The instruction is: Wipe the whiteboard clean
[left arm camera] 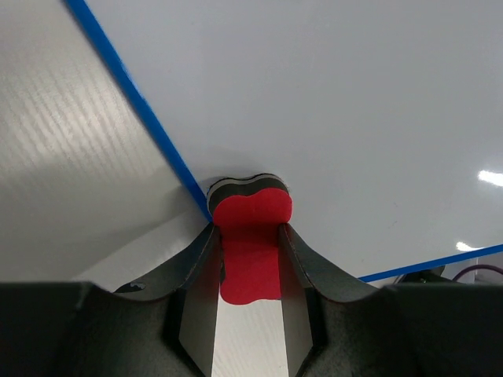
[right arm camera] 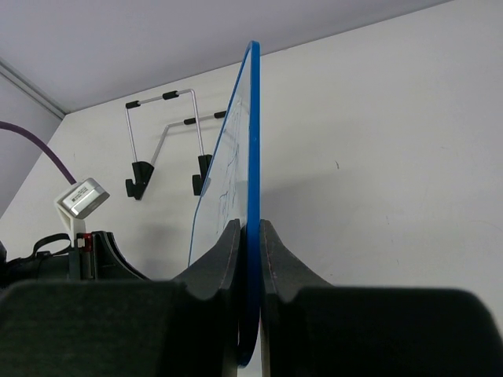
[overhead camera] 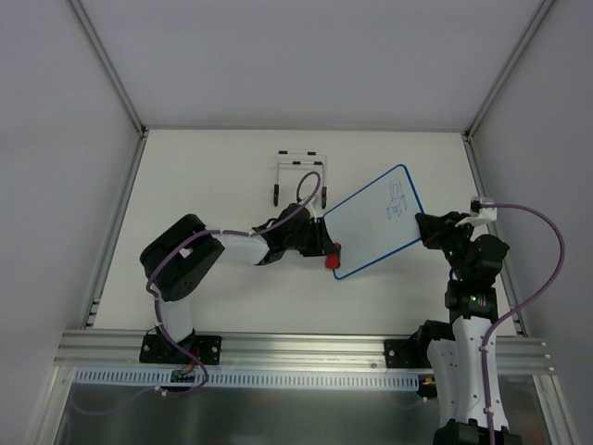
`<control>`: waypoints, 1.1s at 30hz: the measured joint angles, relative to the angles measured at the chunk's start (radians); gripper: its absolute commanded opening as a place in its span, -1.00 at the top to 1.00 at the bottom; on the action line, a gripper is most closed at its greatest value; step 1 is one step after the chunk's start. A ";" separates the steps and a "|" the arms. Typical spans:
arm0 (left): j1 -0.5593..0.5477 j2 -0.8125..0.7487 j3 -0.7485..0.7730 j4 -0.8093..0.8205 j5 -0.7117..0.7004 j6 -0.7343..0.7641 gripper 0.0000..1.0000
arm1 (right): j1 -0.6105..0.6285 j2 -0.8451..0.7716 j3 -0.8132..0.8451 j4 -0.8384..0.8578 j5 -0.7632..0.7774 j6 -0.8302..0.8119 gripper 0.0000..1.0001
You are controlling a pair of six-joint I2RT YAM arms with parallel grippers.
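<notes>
Whiteboard (overhead camera: 375, 222): lifted and tilted, just right of the wire stand (overhead camera: 298, 176).
Right gripper (right arm camera: 250, 236): pinching the board's blue frame on the side away from the stand.
Left gripper (left arm camera: 250, 251): clamped on the red eraser (left arm camera: 251, 212), which I have touching the board's stand-side edge.
Sketch (overhead camera: 397, 199): not wiped, at the end far from the stand.
Risk: I'm at the rim, so the eraser could slip off, and pressing hard could twist the board in that thin pinch.
</notes>
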 measured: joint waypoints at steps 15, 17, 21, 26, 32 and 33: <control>-0.001 0.070 0.446 -0.146 0.025 0.116 1.00 | 0.006 -0.026 0.000 -0.079 -0.081 -0.012 1.00; -0.003 0.092 0.500 -0.164 0.041 0.119 1.00 | 0.006 -0.035 0.000 -0.093 -0.080 -0.013 1.00; -0.020 0.110 0.558 -0.187 0.055 0.134 1.00 | 0.006 -0.044 0.000 -0.110 -0.079 -0.013 1.00; -0.079 0.124 0.628 -0.210 0.074 0.148 1.00 | 0.006 -0.043 0.000 -0.122 -0.080 -0.016 1.00; -0.157 0.129 0.658 -0.219 0.077 0.180 1.00 | 0.006 -0.035 0.000 -0.146 -0.081 -0.035 1.00; -0.161 0.129 0.658 -0.223 0.070 0.186 1.00 | 0.006 -0.035 0.000 -0.152 -0.082 -0.037 1.00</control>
